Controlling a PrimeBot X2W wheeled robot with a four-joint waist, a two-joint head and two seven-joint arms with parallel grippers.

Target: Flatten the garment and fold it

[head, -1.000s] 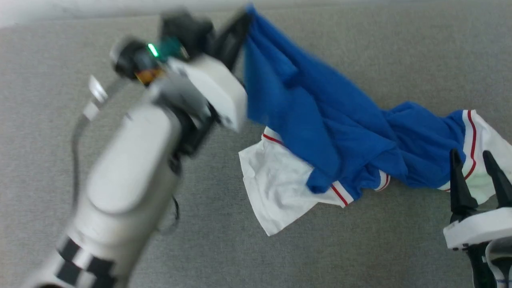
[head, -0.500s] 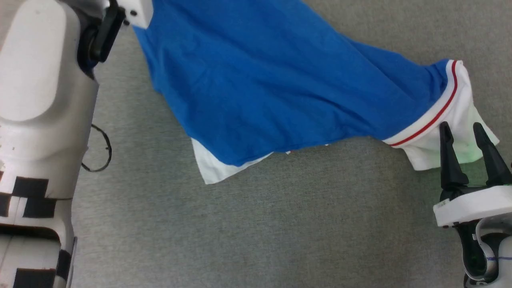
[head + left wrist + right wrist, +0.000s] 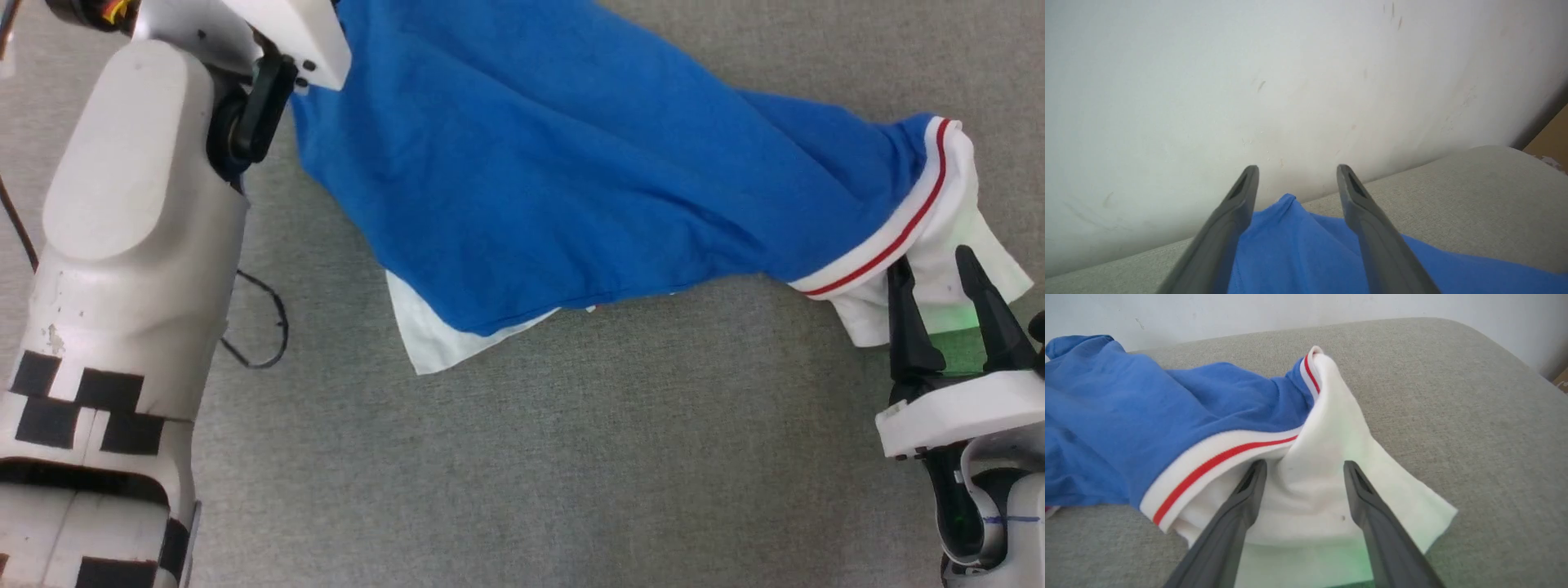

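The garment [image 3: 571,163] lies spread across the grey surface, blue body up, with a white sleeve [image 3: 429,343] peeking out under its near edge. Its other white sleeve [image 3: 1331,490], with red-and-white trim [image 3: 1216,461], lies at the right. My right gripper [image 3: 1304,463] is open, its fingers straddling that sleeve just above it; the head view has this gripper [image 3: 932,265] at the lower right. My left gripper [image 3: 1297,168] is open at the far end, and a blue corner of the garment [image 3: 1288,204] lies between and below its fingers. The left forearm [image 3: 139,204] fills the head view's left side.
The grey padded surface [image 3: 571,474] has free room in front of the garment. A white wall [image 3: 1249,81] rises just behind its far rounded edge. A thin black cable loop [image 3: 273,327] hangs beside my left arm. Something brown [image 3: 1551,134] shows past the surface's right corner.
The head view has shifted. The blue body, bunched and hanging from my left gripper a second ago, now lies spread wide. My right gripper sits slightly further onto the white sleeve.
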